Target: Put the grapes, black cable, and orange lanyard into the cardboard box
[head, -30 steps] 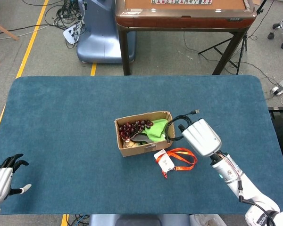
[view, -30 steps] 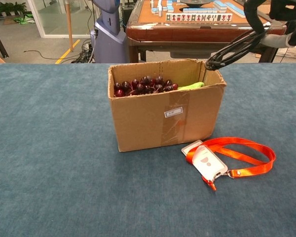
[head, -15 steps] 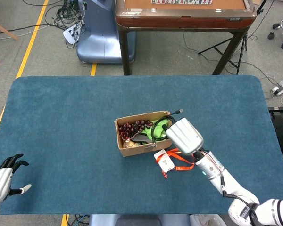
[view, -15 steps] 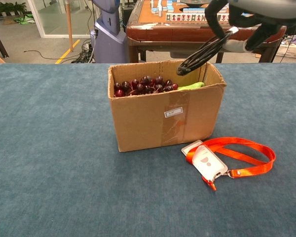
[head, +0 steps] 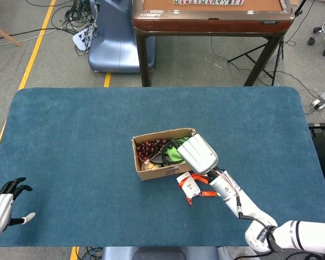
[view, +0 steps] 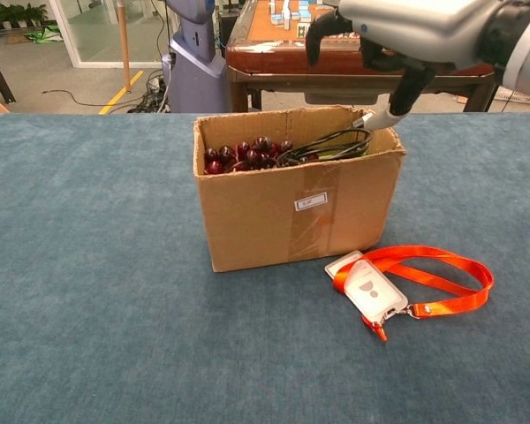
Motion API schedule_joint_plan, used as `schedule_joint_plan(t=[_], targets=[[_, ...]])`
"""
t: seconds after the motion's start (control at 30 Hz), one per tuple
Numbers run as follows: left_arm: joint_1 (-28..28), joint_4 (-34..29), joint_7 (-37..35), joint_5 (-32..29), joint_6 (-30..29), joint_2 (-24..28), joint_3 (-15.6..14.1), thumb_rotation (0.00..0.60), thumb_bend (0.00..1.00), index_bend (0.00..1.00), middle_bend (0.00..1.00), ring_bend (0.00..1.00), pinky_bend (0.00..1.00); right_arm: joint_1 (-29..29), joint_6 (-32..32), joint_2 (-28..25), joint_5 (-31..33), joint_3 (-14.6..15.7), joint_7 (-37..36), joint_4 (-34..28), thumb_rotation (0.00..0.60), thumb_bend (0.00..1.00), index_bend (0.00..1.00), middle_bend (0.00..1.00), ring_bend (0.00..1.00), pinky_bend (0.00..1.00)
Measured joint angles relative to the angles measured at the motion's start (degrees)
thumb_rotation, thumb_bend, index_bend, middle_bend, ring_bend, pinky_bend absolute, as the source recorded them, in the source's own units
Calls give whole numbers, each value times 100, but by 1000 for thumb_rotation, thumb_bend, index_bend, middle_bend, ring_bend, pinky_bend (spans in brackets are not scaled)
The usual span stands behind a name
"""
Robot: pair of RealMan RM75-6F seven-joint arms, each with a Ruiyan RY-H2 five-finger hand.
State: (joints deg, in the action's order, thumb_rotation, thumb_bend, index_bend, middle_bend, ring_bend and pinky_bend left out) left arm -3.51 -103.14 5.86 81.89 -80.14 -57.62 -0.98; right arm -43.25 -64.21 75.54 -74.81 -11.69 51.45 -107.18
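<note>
The head view looks steeply down from above the near edge, taking in the whole table [head: 70,141] and floor beyond. The chest view sits low and close, facing down at a slant across the tabletop. Both share the box [head: 151,168] and lanyard [view: 424,278].

black cable [view: 327,144] lowered into cardboard box [view: 291,212], right hand [view: 384,35] moved over it

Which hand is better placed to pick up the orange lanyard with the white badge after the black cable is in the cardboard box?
Probably the right hand: it hovers over the brown cardboard box, just beside the orange lanyard. The left hand waits at the table's far left edge.
</note>
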Motion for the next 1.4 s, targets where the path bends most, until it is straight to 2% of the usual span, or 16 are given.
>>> schedule_joint_plan(t=[0.23, 0.47, 0.7, 0.87, 1.2, 1.4], targets=[[-5, -9, 67, -22, 6, -20, 6, 600, 9, 338, 163, 157, 358, 251, -254, -427, -547, 228, -339, -355, 600, 0, 203, 1000, 995, 1000], [-18, -6, 129, -82, 32, -45, 23, 600, 9, 338, 163, 157, 358, 776, -587, -1042, -1541, 872, -700, -594, 600, 0, 269, 1000, 995, 1000], [-34, 4, 189, -111, 66, -73, 24, 600, 9, 338, 163, 157, 358, 1173, -720, -1222, -2232, 1403, -1194, -383, 600, 0, 292, 1000, 995, 1000], [-28, 1, 184, -119, 59, -68, 22, 600, 9, 338, 163, 157, 358, 1232, -460, -1093, -2327, 1527, -1342, -43, 600, 0, 328, 1000, 995, 1000], [-17, -11, 246, -182, 70, -60, 17, 600, 9, 338, 163, 157, 358, 1098, 337, -625, -2144, 1550, -1445, 494, 600, 0, 405, 1000, 995, 1000], [-22, 25, 332, -264, 104, -95, 24, 600, 9, 338, 164, 157, 358, 1022, 620, -348, -2105, 1578, -1606, 785, 600, 6, 484, 1000, 995, 1000]])
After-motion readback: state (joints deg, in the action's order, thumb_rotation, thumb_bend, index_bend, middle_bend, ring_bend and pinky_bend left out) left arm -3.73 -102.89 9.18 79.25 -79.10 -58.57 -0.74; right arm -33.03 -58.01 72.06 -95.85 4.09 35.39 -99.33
